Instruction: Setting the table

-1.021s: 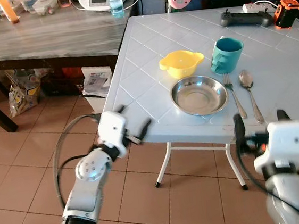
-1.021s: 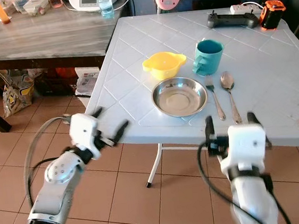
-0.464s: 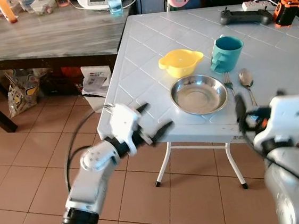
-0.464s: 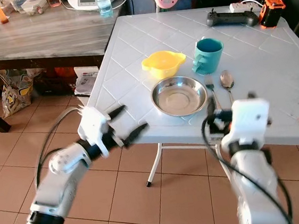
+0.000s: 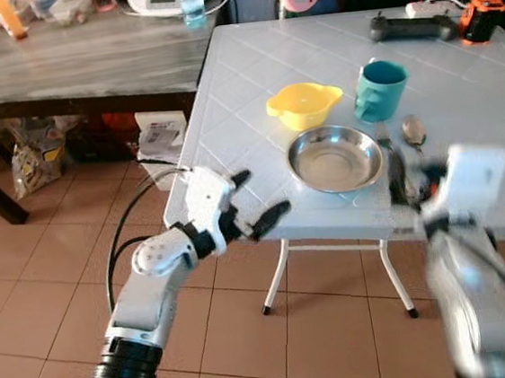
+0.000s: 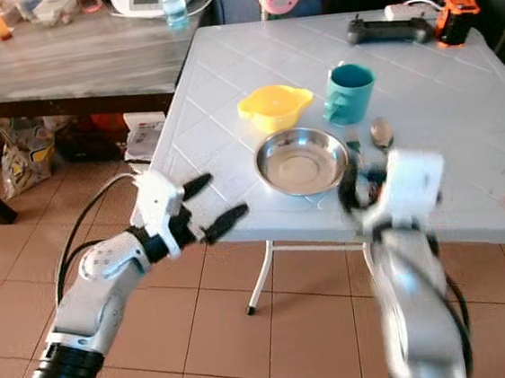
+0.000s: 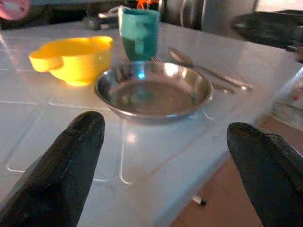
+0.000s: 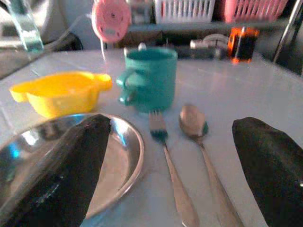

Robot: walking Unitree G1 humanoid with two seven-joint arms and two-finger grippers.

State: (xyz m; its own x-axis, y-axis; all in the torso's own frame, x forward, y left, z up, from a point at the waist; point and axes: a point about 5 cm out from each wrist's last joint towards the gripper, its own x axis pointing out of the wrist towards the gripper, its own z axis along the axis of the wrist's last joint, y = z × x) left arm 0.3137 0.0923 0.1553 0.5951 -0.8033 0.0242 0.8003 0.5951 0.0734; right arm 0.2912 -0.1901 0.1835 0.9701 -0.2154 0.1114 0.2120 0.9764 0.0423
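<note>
On the white table [image 5: 457, 68] ahead of me, seen through my head cameras, a steel plate [image 5: 335, 159] is sitting near the front edge, with a yellow bowl [image 5: 305, 105] behind it to my left and a teal mug [image 5: 380, 91] behind it to my right. My left gripper [image 5: 256, 201] is hovering at the table's near left corner with its two black fingers spread wide and nothing between them. My right gripper [image 5: 394, 179] is blurring at the front edge just right of the plate, partly covering the spoon [image 5: 413, 130].

Looking along my left wrist, I am seeing both fingers [image 7: 64, 163] parted on either side of the plate [image 7: 154, 92], with the bowl [image 7: 73, 57], the mug [image 7: 138, 33] and the spoon [image 7: 199, 67] lying beyond it.

Along my right wrist, my fingers [image 8: 64, 165] are standing well apart and gripping nothing. Between them a fork [image 8: 170, 172] and the spoon [image 8: 201, 137] are lying side by side just beside the plate [image 8: 113, 156], handles toward me, with the mug [image 8: 149, 78] touching neither and the bowl [image 8: 57, 92] off to its side.
</note>
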